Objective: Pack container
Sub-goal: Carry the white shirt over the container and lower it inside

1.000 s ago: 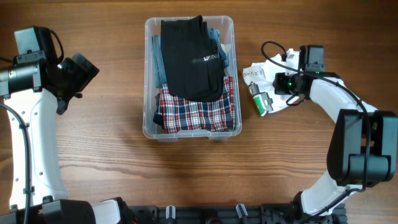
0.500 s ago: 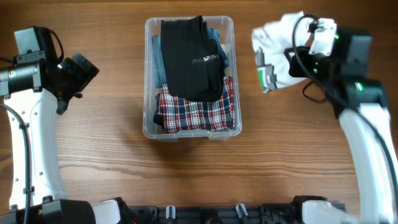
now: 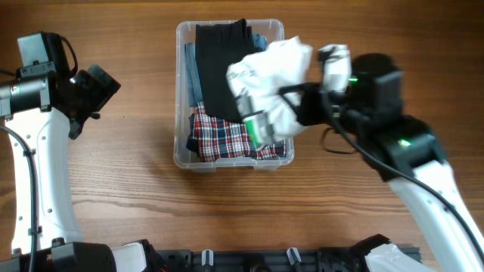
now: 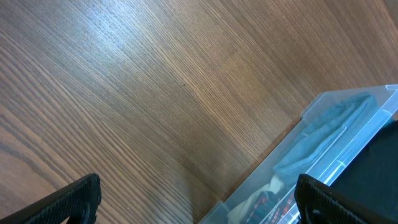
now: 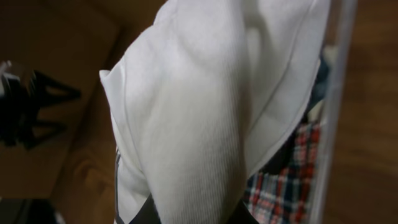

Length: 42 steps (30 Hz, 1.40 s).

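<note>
We log, nearest first:
- right gripper (image 3: pixel 296 104), centre right of the overhead frame, jaws pinched narrow on a white garment (image 3: pixel 268 75);
- container (image 3: pixel 181 157), upper centre, beneath it, holding plaid cloth (image 3: pixel 227 142) and black cloth (image 3: pixel 218 60);
- left gripper (image 3: pixel 97 89), upper left, jaws wide, empty.

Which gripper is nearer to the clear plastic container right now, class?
Right. The right gripper hangs at the container's right rim, shut on a white garment above it. The left gripper sits open, well off to its left.
</note>
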### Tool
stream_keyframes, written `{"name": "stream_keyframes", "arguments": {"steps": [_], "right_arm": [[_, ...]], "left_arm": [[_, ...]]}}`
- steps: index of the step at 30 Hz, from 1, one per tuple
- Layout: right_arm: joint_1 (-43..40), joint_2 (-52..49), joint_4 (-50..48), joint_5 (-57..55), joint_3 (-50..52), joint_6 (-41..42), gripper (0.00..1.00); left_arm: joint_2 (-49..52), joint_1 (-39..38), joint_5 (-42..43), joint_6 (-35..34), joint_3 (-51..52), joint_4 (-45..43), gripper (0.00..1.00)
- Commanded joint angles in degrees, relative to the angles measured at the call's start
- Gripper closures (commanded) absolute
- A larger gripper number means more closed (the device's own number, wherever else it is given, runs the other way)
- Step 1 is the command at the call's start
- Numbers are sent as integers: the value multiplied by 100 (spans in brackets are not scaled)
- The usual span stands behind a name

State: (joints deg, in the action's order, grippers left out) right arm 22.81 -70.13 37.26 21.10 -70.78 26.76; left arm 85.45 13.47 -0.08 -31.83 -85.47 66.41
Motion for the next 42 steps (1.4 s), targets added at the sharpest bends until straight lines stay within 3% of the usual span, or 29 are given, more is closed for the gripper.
{"name": "stream_keyframes", "arguments": {"steps": [1,16,27,36,38,41,42], "right_arm": [[595,-584,-101,-63,-76,481,96],[1491,-2221,-997,-446,-76,1919,96],[1777,-2444,-953,-1644,-2,2741,96],[1788,-2457,-920,-2024,-2,2723,95],[1788,-2457,-859,-2024,-2,2723,85],[1788,-2457,-763,-2022,-2,2726,50],[1788,-2457,-743,-2022,-2,2723,48]], "left_arm": [[-17,31,7,4,-50,0,0],[-17,31,7,2,-50,0,0],[-17,31,7,2,-50,0,0],[-17,31,7,2,-50,0,0],[-17,31,7,2,-50,0,0],[-17,31,7,2,-50,0,0],[-17,31,7,2,-50,0,0]]}}
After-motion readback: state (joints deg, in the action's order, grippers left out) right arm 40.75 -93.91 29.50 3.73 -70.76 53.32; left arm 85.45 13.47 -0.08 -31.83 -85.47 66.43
